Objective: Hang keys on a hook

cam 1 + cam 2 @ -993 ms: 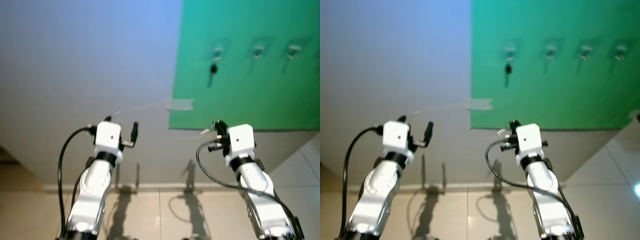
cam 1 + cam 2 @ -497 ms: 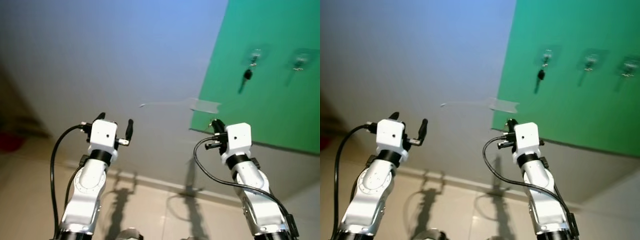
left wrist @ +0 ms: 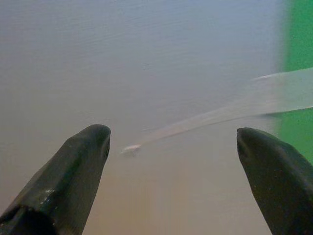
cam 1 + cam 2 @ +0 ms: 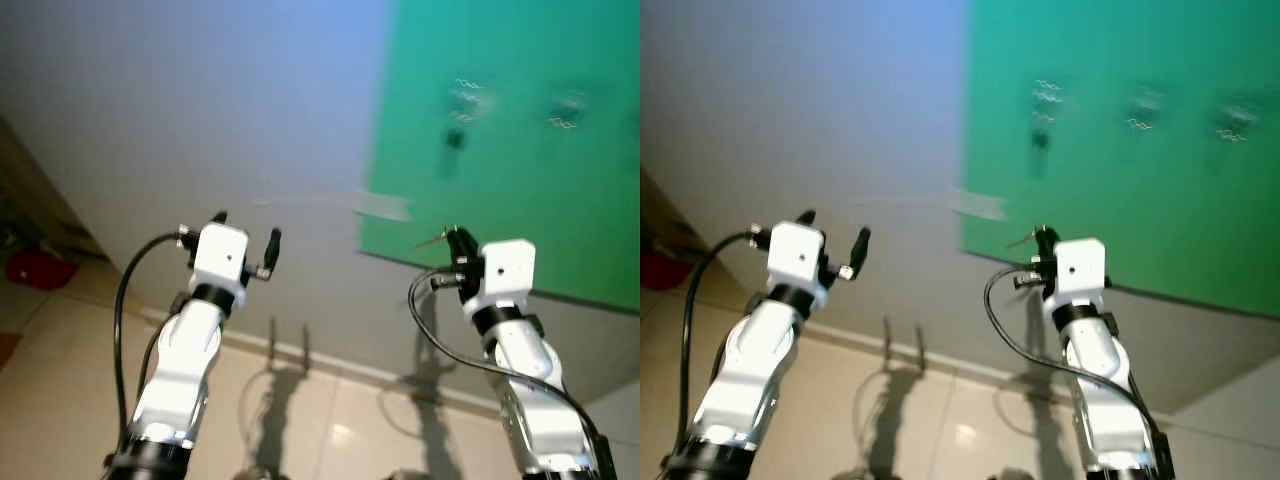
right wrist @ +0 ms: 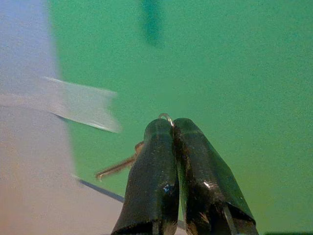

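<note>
- Left eye view: both tools were raised before the blurred green wall panel (image 4: 520, 150) with its small metal hooks (image 4: 465, 98).
- Left wrist view: the left tool (image 3: 171, 147) stood wide apart, holding nothing.
- Right wrist view: the right tool (image 5: 172, 128) was clamped together on the small metal key with ring (image 5: 120, 166), near the panel's lower corner.

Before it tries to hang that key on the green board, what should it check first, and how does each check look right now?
1. Key gripped: ok, the right gripper is shut on it, its ring poking out at the tips.
2. Free hook available: ok, though blurred.
3. One hook already taken: ok, a dark key hangs there.
4. Right gripper near a hook: not ok, it is well below the row.
5. Sharp view: not ok, hooks are smeared.
6. Left gripper out of the way: ok, open, off the green board.
</note>
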{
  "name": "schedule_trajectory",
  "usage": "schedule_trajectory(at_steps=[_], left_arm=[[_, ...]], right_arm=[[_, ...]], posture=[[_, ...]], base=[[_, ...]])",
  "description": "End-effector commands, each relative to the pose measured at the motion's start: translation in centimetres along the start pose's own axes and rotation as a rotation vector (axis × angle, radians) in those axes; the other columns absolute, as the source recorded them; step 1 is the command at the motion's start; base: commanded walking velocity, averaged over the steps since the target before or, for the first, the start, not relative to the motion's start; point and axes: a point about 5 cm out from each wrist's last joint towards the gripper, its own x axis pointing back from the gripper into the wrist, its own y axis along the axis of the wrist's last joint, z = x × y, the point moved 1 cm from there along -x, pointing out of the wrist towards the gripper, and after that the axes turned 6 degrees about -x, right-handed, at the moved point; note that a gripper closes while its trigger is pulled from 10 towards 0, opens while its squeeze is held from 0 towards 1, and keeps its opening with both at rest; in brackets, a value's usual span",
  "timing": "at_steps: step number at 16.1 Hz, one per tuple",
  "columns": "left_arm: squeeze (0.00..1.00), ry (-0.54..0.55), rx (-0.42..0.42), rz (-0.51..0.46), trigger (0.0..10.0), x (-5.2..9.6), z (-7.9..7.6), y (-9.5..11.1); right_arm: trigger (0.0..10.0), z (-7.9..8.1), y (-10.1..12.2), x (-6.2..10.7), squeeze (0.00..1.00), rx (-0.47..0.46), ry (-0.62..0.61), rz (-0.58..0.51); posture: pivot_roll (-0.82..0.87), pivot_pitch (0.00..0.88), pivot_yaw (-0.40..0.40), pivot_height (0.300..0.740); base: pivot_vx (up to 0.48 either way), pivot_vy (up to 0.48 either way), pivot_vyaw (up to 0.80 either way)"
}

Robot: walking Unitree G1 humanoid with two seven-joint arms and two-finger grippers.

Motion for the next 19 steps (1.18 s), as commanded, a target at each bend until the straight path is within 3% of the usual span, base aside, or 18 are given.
schedule_trajectory(at_steps=[1,5,7,11,14,19], left_arm=[[0.00,-0.040,0.001,0.001,10.0,0.0,-0.7,-0.1],[0.00,-0.051,0.000,-0.007,10.0,-0.2,-0.9,0.0],[0.00,-0.060,0.013,-0.014,10.0,-0.4,-1.0,0.0],[0.00,-0.081,0.008,-0.051,10.0,-0.5,-1.1,0.4],[0.00,-0.102,0.010,-0.085,10.0,-0.7,-0.9,1.0],[0.00,-0.265,0.068,-0.207,10.0,-0.5,-1.7,3.2]], right_arm=[[10.0,-0.5,0.5,0.4,0.00,-0.004,-0.008,-0.025],[10.0,0.2,2.1,0.4,0.00,-0.047,0.081,-0.089],[10.0,1.3,3.0,0.6,0.00,-0.106,0.207,-0.110],[10.0,2.4,4.3,0.3,0.00,-0.131,0.346,-0.138],[10.0,3.4,6.1,-1.0,0.00,-0.173,0.390,-0.185],[10.0,4.4,7.6,-3.7,0.00,-0.194,0.379,-0.226]], posture=[[-0.12,0.068,0.053,0.740],[-0.13,0.062,0.062,0.740],[-0.13,0.053,0.063,0.740],[-0.13,0.051,0.058,0.740],[-0.12,0.051,0.061,0.740],[-0.11,0.050,0.057,0.740]], base=[[0.000,-0.386,0.00],[0.000,-0.350,0.00],[0.000,0.000,0.00],[0.000,0.000,0.00],[0.000,0.000,0.00],[0.000,0.000,0.00]])
